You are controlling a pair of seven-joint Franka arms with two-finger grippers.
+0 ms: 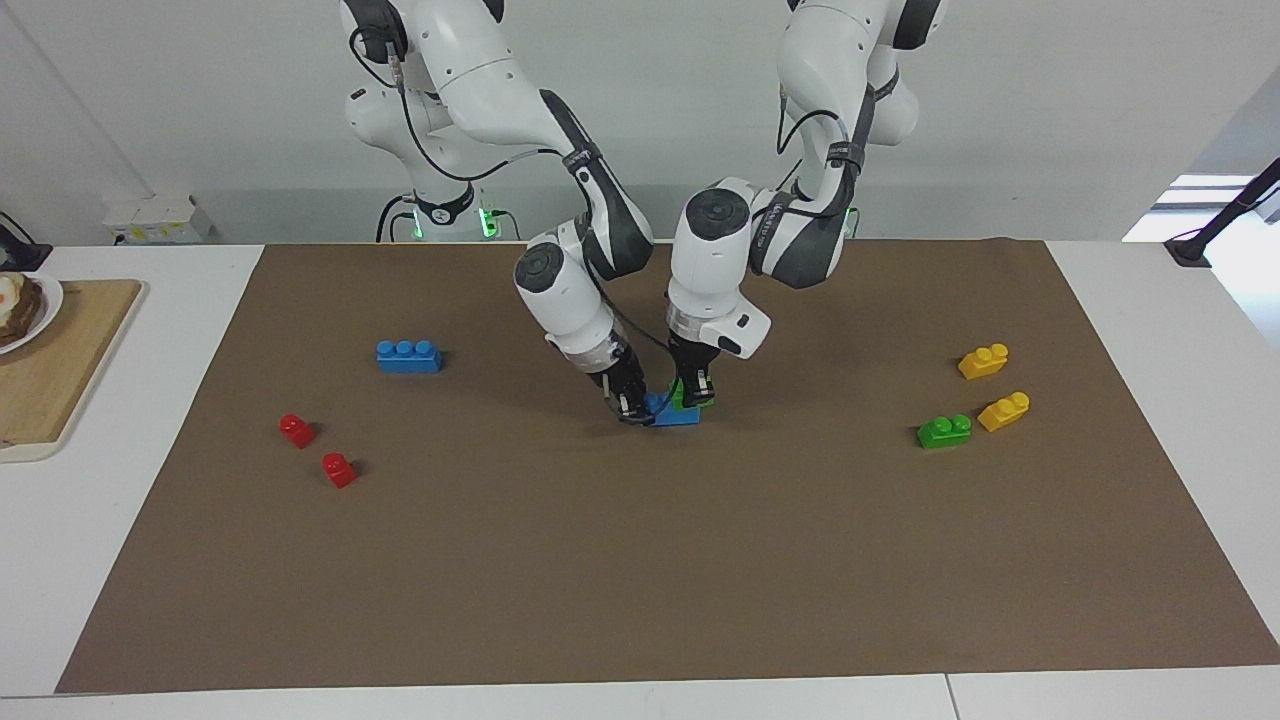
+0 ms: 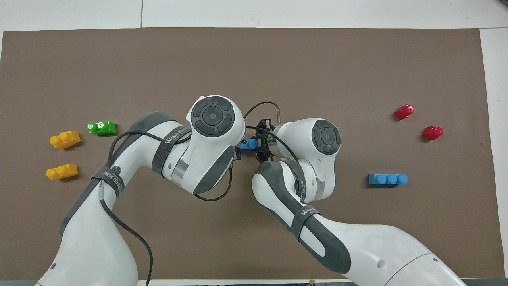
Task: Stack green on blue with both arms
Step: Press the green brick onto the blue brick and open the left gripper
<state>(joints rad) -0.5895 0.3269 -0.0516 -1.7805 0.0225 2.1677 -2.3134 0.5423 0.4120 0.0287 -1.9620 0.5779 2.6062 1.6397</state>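
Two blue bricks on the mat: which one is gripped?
The blue brick mid-mat, with the right gripper shut on its end. The other blue brick lies free toward the right arm's end.

White table (image 1: 1150,330), brown mat (image 1: 640,560) spread over most of top. Plain pale wall (image 1: 1050,110) rising at robots' end of table. Wooden cutting board (image 1: 60,360) at right arm's end of table, plate of food (image 1: 25,305) on its corner nearer robots. White socket box (image 1: 160,220) against wall near board. Bright patch like window light (image 1: 1200,205) at left arm's end. Black clamp stand (image 1: 1225,215) on table corner there. Seam between tabletop panels (image 2: 141,14).
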